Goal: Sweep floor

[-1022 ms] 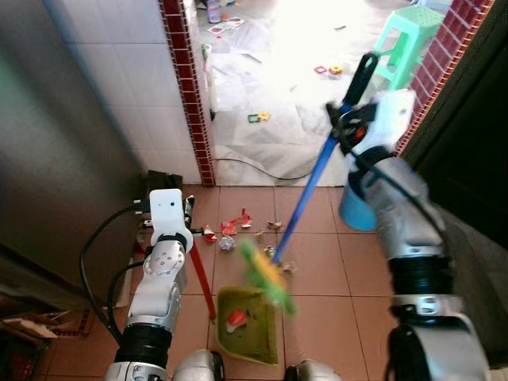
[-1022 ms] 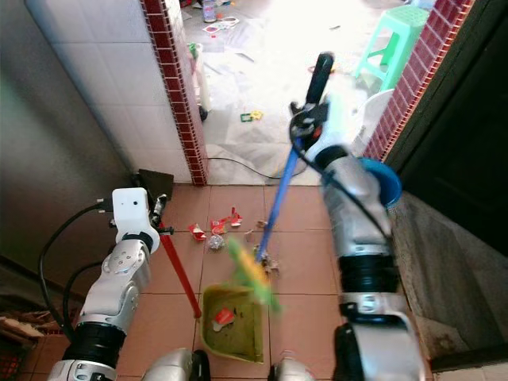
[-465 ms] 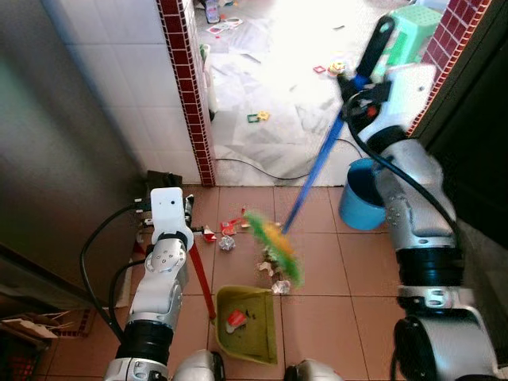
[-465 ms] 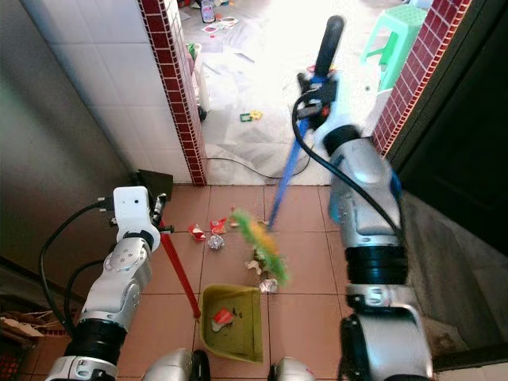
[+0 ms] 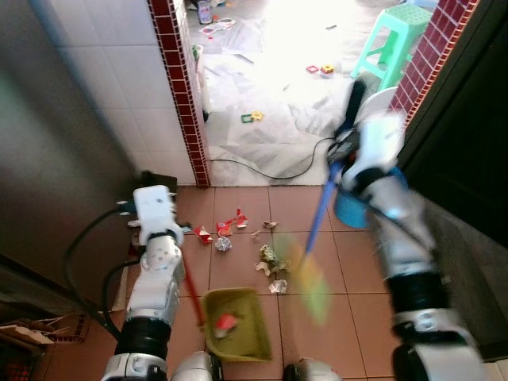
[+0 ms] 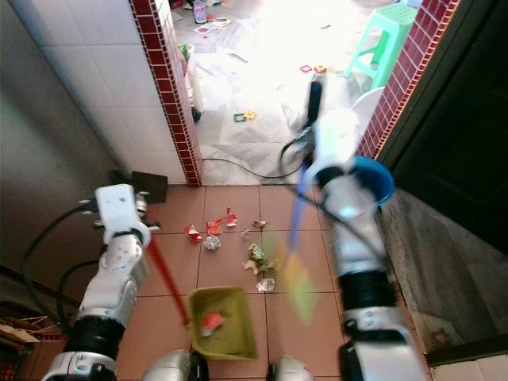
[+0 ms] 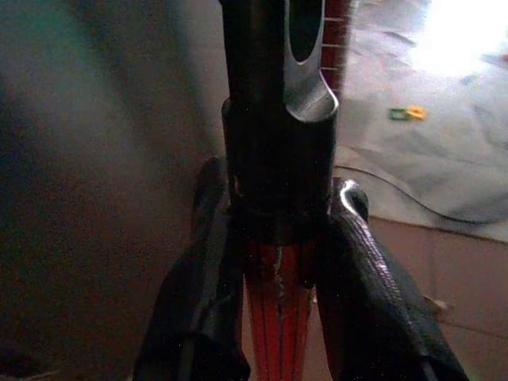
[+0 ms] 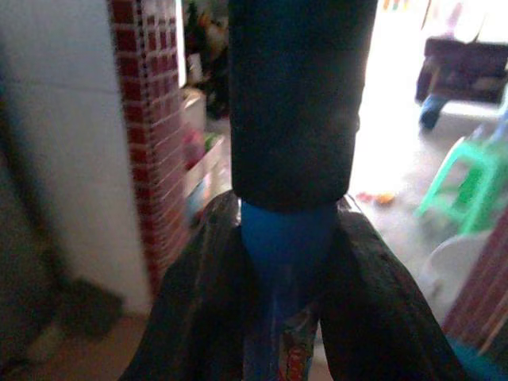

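Note:
A broom with a blue handle (image 5: 319, 218) slants down across the tiled floor, its green and yellow bristles (image 5: 311, 279) blurred to the right of the litter. My right gripper (image 5: 341, 156) is shut on the handle just below the black grip (image 8: 290, 95); the right wrist view shows both fingers (image 8: 373, 309) clamped on it. An olive dustpan (image 5: 236, 333) lies near my feet with a red scrap inside. Its red handle (image 5: 190, 284) rises to my left gripper (image 7: 279, 181), which is shut on it. Crumpled scraps (image 5: 270, 258) and red bits (image 5: 230, 226) lie beyond the pan.
A blue bucket (image 5: 348, 210) stands behind my right arm by a red brick doorpost. A brick-edged tiled wall (image 5: 176, 95) is on the left, with a black cable (image 5: 262, 172) across the threshold. Beyond are papers, small toys and a green stool (image 5: 393, 36).
The broom head has swung from over the litter to the right and nearer to me. My right arm has dropped lower. The whole view has shifted as the camera moved.

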